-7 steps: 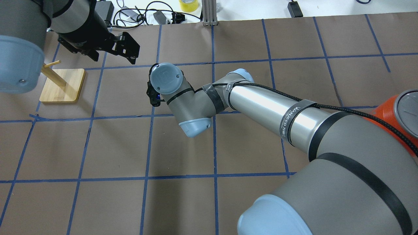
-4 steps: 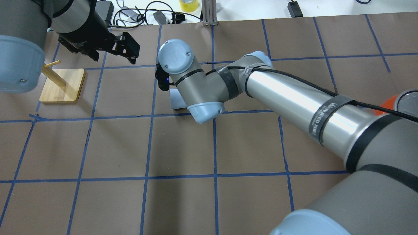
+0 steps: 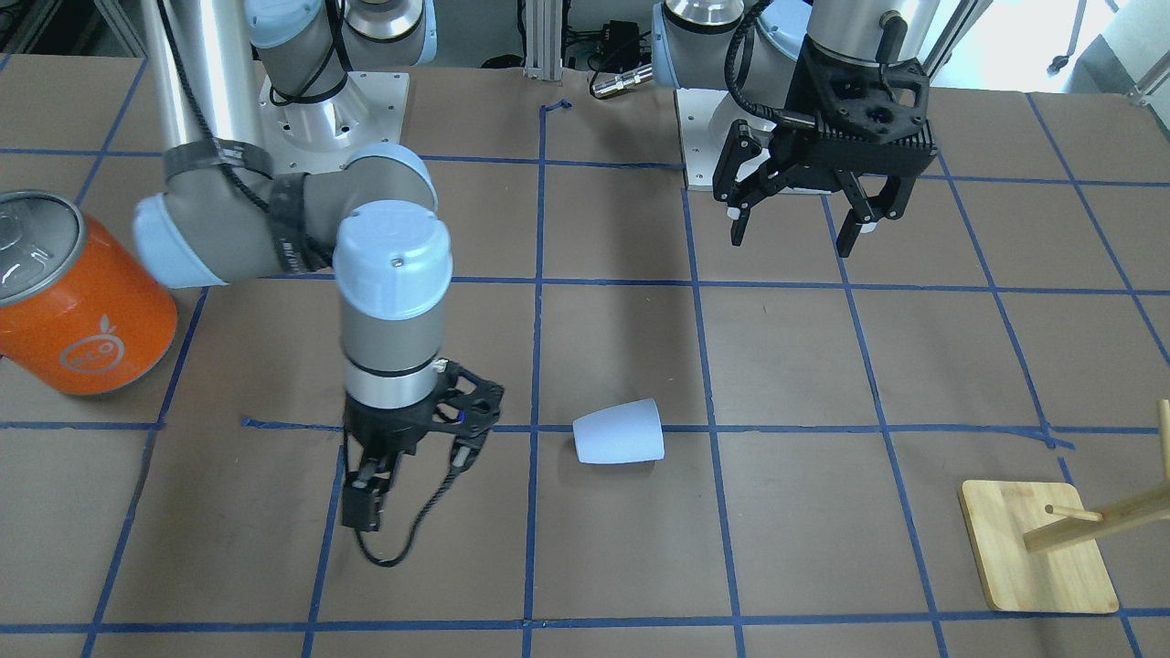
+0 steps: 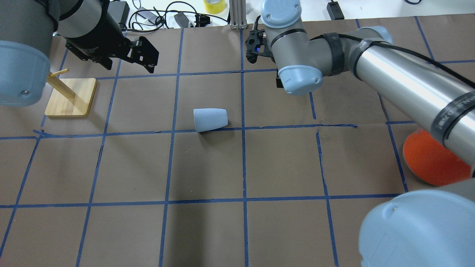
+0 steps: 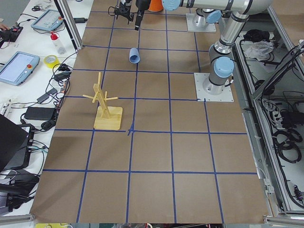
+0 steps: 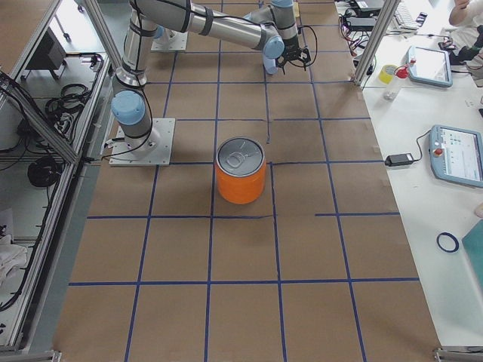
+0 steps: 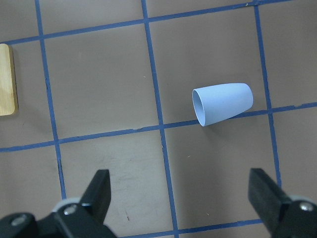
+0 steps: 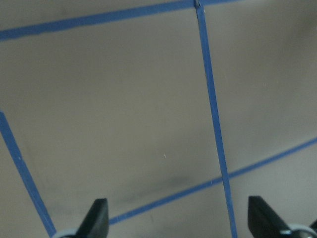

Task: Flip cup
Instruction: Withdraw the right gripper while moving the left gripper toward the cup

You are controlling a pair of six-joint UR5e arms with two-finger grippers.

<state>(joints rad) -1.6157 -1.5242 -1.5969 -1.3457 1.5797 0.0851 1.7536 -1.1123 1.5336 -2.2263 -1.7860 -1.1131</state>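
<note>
Within the last second the right arm has pulled off the cup (image 4: 210, 119). 1 second ago its wrist hung directly over that spot and hid the cup. Half a second ago only 1 end of the cup peeked out from under it. Now the arm has swung away toward the far side of the surface (image 4: 111, 167) and to the robot's right, and the whole cup is exposed.

The cup lies on its side beside a blue tape line, near the middle of the surface. Its mouth points toward the robot's left, where the wooden stand (image 4: 70, 97) sits, and its rounded base points toward the robot's right. A cup on its side stands neither mouth-up nor mouth-down, so the flip looks unfinished to me, and the cup would need to be gripped again or tipped further.

The right pincer (image 3: 411, 480) is released: its 2 fingers are spread wide with nothing between them. It hangs above the surface, apart from the cup on the base end. Its own camera shows only bare surface and tape, with no cup.

The left pincer (image 3: 795, 224) is also released and empty, held high near its own base. It is well apart from the cup, which its camera sees ahead and below.

The orange can (image 3: 78, 302) stands off to the robot's right, clear of all this.
</note>
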